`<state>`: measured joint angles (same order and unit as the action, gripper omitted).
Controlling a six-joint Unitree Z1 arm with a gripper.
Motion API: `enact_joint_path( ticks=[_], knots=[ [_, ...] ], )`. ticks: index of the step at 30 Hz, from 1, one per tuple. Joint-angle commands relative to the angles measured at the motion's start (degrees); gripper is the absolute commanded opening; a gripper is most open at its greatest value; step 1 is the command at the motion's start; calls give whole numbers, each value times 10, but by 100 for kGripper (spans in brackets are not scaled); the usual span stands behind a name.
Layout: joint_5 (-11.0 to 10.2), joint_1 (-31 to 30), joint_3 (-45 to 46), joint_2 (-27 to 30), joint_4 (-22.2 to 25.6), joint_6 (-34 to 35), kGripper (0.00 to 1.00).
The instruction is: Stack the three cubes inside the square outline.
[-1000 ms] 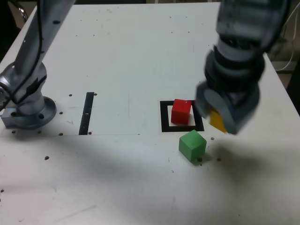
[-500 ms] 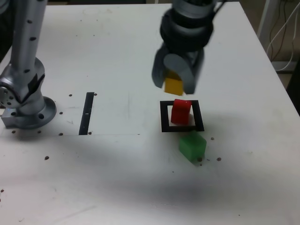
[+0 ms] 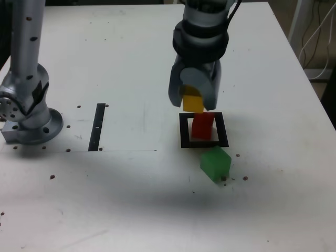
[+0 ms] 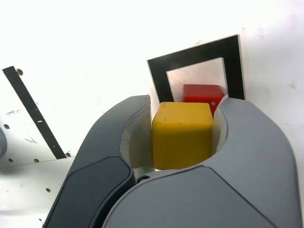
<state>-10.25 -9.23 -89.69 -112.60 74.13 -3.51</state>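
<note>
The yellow cube is grasped between the fingers of the gripper, held above the worktop. The red cube is enclosed by the square outline, set in from the worktop's right edge in the exterior view. The green cube is seen just outside the outline.

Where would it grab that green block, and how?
Probably by two opposite upright sides, coming from above: the green block has flat faces, and nothing lies on top. It sits turned, a corner toward the red block, so the gripper should turn to match.
</note>
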Motion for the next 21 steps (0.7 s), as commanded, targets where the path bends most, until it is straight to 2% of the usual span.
enact_joint_path(
  ticks=[1,8,21],
  knots=[
    [3,3,5,-3,-6,-1,12],
    [11,4,9,-10,-25,-11,12],
    [12,4,7,-23,-52,-16,12]
  ],
)
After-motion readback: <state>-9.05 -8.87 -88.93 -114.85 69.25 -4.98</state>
